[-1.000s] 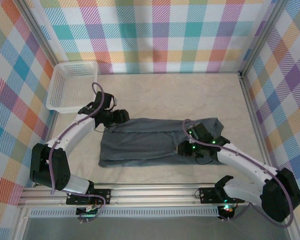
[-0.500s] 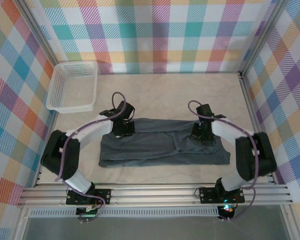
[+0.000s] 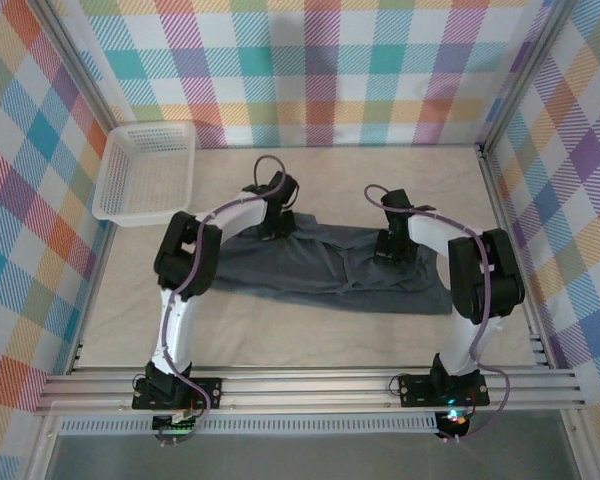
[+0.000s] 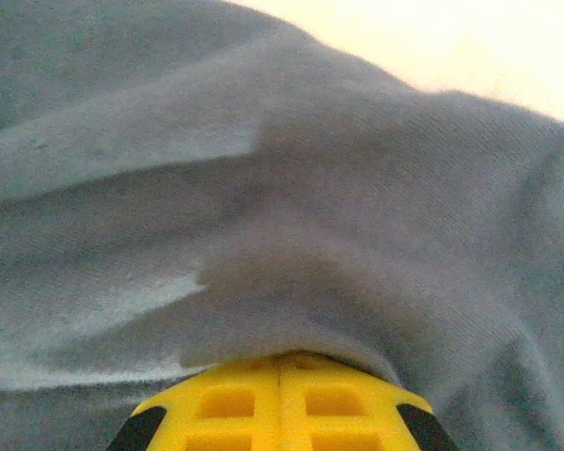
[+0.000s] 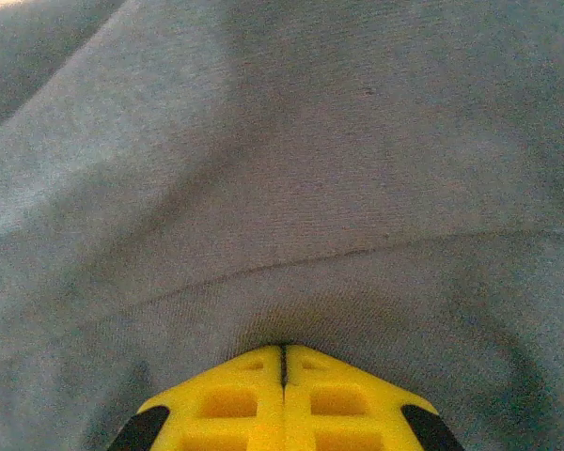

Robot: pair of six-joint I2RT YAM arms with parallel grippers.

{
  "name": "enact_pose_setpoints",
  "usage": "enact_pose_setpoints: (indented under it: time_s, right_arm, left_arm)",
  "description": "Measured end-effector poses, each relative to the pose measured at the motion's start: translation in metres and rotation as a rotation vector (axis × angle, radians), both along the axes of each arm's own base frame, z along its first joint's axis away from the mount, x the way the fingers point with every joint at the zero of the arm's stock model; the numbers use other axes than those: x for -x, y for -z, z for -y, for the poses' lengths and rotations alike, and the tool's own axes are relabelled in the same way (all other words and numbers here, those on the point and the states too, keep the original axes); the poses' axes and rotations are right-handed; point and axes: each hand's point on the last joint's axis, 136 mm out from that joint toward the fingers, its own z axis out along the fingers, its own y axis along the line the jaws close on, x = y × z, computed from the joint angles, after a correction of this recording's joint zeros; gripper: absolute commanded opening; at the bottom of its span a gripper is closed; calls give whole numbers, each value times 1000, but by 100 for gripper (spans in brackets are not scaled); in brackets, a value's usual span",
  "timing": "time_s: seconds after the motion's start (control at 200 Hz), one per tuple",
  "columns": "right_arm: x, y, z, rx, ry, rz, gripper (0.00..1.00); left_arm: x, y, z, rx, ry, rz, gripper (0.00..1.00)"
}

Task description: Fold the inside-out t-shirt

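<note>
t-shirt sits mid worktop, its near edge has pulled away from me and creased. In the last second both my arms swung out to its far edge; my left gripper and right gripper are now clamped shut, cloth puckering into the tips. Both pinches look made, so the shirt can be dragged and turned. Basket far left, out of play

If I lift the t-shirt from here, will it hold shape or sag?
Probably floppy: the t-shirt creases and tents where the left claw pinches it. Likely light: thin cloth, lying in soft wrinkles on the table. Unheld parts should sag.
</note>
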Motion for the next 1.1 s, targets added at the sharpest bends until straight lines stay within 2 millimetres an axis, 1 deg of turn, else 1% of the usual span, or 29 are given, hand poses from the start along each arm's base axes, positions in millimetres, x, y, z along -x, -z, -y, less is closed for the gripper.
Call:
enact_pose_setpoints:
  time_s: [0.01, 0.075, 0.14, 0.185, 0.245, 0.285, 0.34, 0.4, 0.47, 0.505, 0.555, 0.595, 0.645, 0.69, 0.715, 0.725, 0.755, 0.77, 0.78, 0.805, 0.84, 0.885, 0.925, 0.985, 1.01, 1.025, 1.05, 1.065, 1.1]
  right_arm:
    - [0, 0, 0, -1, 0, -1, 0]
    - [1, 0, -8, -49, -14, -17, 0]
    - [7, 1, -21, -125, -35, -40, 0]
    - [16, 1, -35, -186, -63, -58, 0]
    - [37, 2, -65, -270, -134, -102, 0]
    - [53, 2, -89, -316, -199, -136, 1]
    - [79, 2, -127, -363, -309, -189, 2]
    - [106, 2, -168, -403, -430, -247, 3]
    - [127, -1, -208, -446, -540, -286, 5]
    - [134, -5, -221, -466, -577, -289, 7]
    - [140, -13, -228, -487, -594, -285, 12]
    - [138, -23, -227, -495, -583, -259, 16]
    - [130, -39, -221, -496, -566, -198, 20]
    - [124, -59, -211, -507, -539, -125, 24]
    - [120, -71, -203, -513, -526, -74, 28]
    - [120, -76, -200, -515, -517, -59, 30]
    - [118, -88, -192, -521, -500, -5, 33]
    - [116, -96, -186, -525, -485, 30, 36]
    - [116, -98, -183, -525, -483, 44, 37]
    - [115, -105, -174, -526, -453, 83, 39]
    - [116, -110, -164, -527, -425, 122, 42]
    - [123, -106, -155, -527, -407, 143, 44]
    - [132, -96, -147, -515, -385, 121, 48]
    - [141, -77, -140, -494, -359, 73, 54]
    - [145, -70, -140, -502, -364, 61, 56]
    - [147, -66, -139, -504, -355, 48, 57]
    - [154, -57, -136, -499, -357, 21, 59]
    - [159, -52, -134, -498, -356, 0, 60]
    - [167, -43, -131, -492, -356, -41, 61]
  left_arm:
    - [-4, -1, 2, 6, -1, 4, 0]
    - [-47, -4, 15, 53, 1, 58, 0]
    - [-86, -8, 29, 99, 16, 114, 0]
    - [-108, -9, 39, 130, 27, 154, 0]
    - [-129, -12, 50, 168, 44, 199, 0]
    - [-137, -13, 55, 188, 50, 218, 0]
    - [-138, -14, 59, 209, 62, 220, 0]
    - [-136, -15, 63, 230, 75, 213, 12]
    - [-134, -20, 68, 260, 96, 214, 24]
    - [-128, -20, 68, 267, 104, 203, 28]
    - [-114, -22, 65, 268, 116, 180, 34]
    - [-102, -28, 60, 269, 126, 172, 37]
    - [-85, -39, 51, 274, 124, 169, 39]
    - [-68, -58, 42, 280, 127, 175, 41]
    - [-60, -70, 36, 287, 125, 190, 41]
    - [-55, -76, 33, 291, 125, 195, 41]
    - [-46, -92, 25, 299, 121, 217, 42]
    - [-39, -103, 19, 304, 118, 233, 43]
    - [-36, -107, 17, 306, 116, 239, 43]
    - [-27, -125, 8, 315, 111, 265, 43]
    - [-14, -147, -4, 327, 102, 306, 44]
    - [5, -174, -19, 343, 91, 359, 44]
    - [19, -192, -30, 352, 84, 393, 45]
    - [30, -213, -40, 364, 74, 441, 48]
    - [32, -215, -45, 376, 63, 480, 49]
    - [39, -216, -48, 381, 61, 486, 50]
    - [55, -208, -56, 378, 47, 469, 52]
    - [69, -200, -61, 374, 40, 445, 53]
    - [93, -184, -71, 363, 25, 398, 54]
